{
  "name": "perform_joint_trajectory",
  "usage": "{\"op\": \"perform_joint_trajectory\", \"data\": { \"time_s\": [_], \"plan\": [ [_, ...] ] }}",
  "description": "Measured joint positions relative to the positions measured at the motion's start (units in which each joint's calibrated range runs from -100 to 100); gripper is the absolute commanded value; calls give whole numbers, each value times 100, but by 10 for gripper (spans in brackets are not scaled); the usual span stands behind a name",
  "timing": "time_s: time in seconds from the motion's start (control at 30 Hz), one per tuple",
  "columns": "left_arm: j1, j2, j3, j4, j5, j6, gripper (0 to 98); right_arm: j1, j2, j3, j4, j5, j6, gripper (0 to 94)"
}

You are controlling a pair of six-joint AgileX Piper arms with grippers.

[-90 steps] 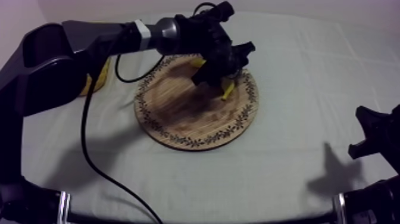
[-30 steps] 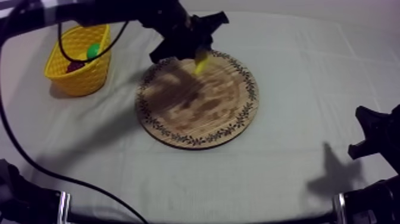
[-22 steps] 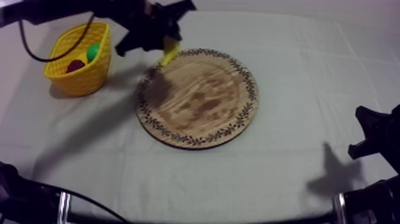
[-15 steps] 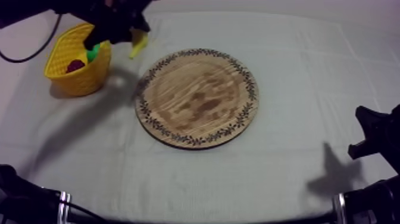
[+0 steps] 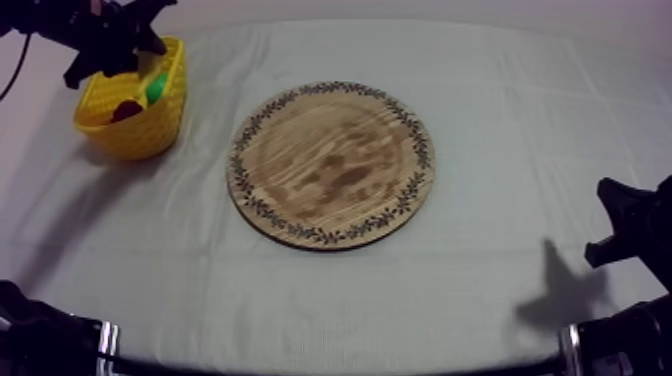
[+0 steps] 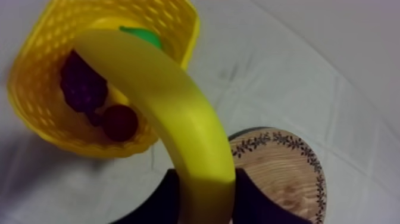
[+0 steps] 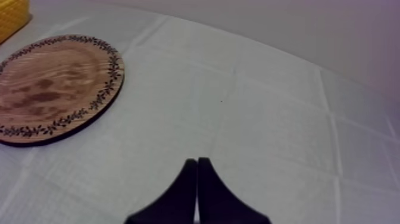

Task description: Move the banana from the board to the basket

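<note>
The yellow banana (image 6: 161,101) is held in my left gripper (image 6: 205,187), whose black fingers (image 6: 253,196) are shut on its near end. It hangs over the yellow basket (image 6: 33,110), its far tip above the basket's opening. In the top view my left gripper (image 5: 112,35) is at the far left, above the basket (image 5: 150,135). The round wooden board (image 5: 330,165) lies bare in the middle of the table. My right gripper (image 7: 197,165) is shut on nothing and rests low at the right (image 5: 622,225), well away from the board (image 7: 53,83).
Inside the basket lie a bunch of dark grapes (image 6: 80,86), a small red fruit (image 6: 119,122) and a green pear (image 6: 140,36). The board's patterned rim (image 6: 286,173) lies beyond my left fingers. Open grey-white cloth (image 5: 520,110) spreads to the right of the board.
My left arm has carried the banana off the board and leftward, to above the basket. The board is left bare. The right arm has not moved.
</note>
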Motion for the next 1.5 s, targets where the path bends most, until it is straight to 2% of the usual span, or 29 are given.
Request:
{"op": "perform_joint_trajectory", "data": {
  "time_s": [0.23,0.53,0.97,1.27,1.5],
  "plan": [
    [-355,-31,-52,-72,-155,-265,0,0,0,0,0,0,-11,3],
    [-722,98,-86,-224,-685,-608,0,0,0,0,0,-7,-14,3],
    [-987,380,232,-226,-1507,-1212,0,0,0,0,0,-7,-10,3],
    [-1139,733,259,-226,-1699,-1612,0,0,0,0,0,-7,-9,3],
    [-1227,1018,206,-221,-1675,-1736,0,0,0,0,0,-7,-9,3]
  ]
}}
